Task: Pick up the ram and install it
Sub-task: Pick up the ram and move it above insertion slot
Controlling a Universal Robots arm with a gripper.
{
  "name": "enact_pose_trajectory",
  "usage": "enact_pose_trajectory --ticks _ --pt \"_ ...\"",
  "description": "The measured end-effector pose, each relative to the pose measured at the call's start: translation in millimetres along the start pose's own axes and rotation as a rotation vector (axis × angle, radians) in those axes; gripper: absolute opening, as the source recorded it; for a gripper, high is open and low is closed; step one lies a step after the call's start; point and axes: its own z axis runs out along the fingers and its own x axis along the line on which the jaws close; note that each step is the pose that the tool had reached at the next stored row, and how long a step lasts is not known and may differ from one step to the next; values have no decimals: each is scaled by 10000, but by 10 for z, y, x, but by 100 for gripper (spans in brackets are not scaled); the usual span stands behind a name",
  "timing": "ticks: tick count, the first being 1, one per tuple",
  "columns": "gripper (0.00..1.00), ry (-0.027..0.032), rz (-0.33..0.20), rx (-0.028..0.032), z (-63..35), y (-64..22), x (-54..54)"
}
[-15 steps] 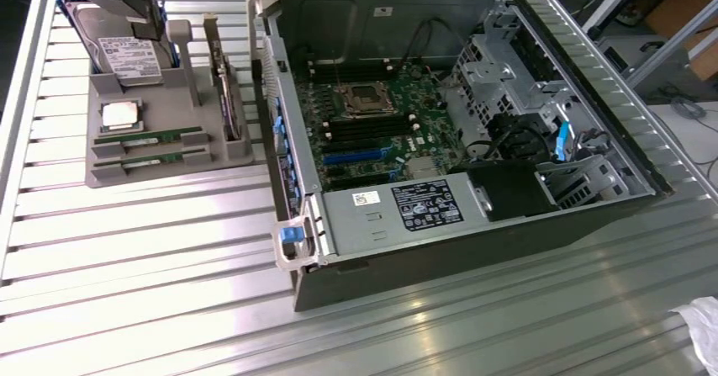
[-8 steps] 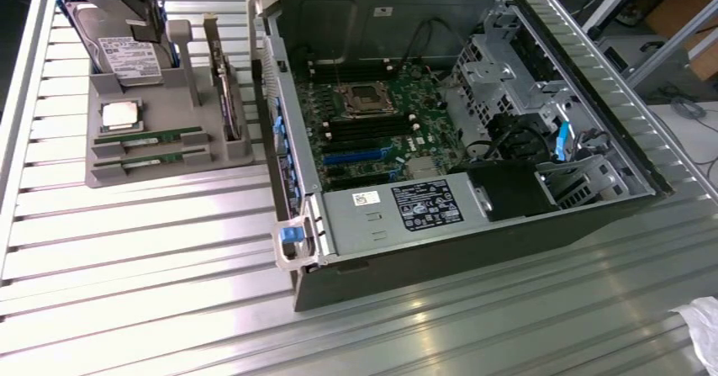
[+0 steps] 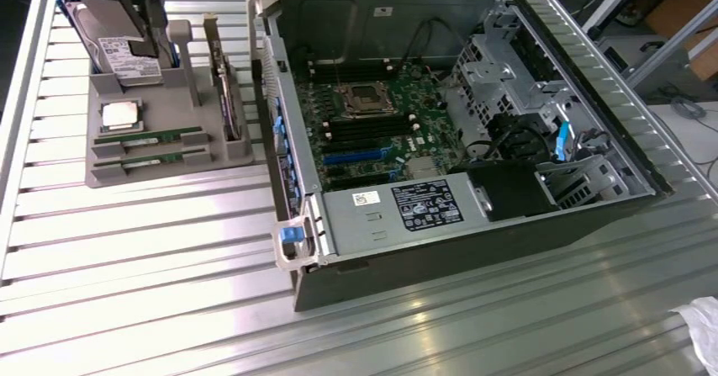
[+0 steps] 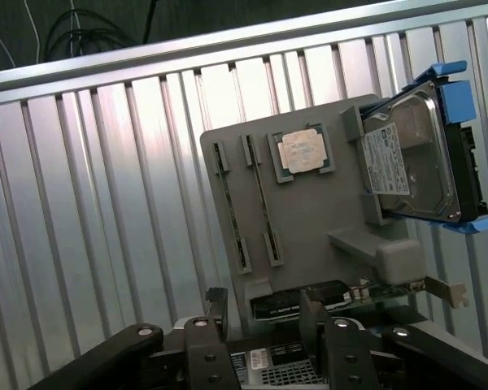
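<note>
On the gray holder (image 3: pixel 168 177) I count two ram sticks (image 3: pixel 147 138), one silver CPU chip (image 3: pixel 120 115), one hard drive (image 3: pixel 126 56) and one expansion card (image 3: pixel 230 98), with one open computer case (image 3: pixel 449 258) beside it.

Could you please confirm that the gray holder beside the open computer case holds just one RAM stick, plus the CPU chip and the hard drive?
Not quite: the exterior view shows two, the nearer RAM stick and the farther RAM stick, in the gray holder. The CPU chip and hard drive are there too, beside the open computer case.
</note>
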Motion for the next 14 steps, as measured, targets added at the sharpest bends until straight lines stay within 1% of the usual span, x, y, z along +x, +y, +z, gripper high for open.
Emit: enact_pose_trajectory --ticks 3,7,8,13,14 --pt "48 2 -55 -1 29 -1 0" --pt "48 36 -1048 -16 47 -2 1" --pt "48 41 -1206 -18 48 -1 1" --pt "48 52 -1567 -23 53 -2 1" --pt "48 59 -1781 -26 56 -2 1"
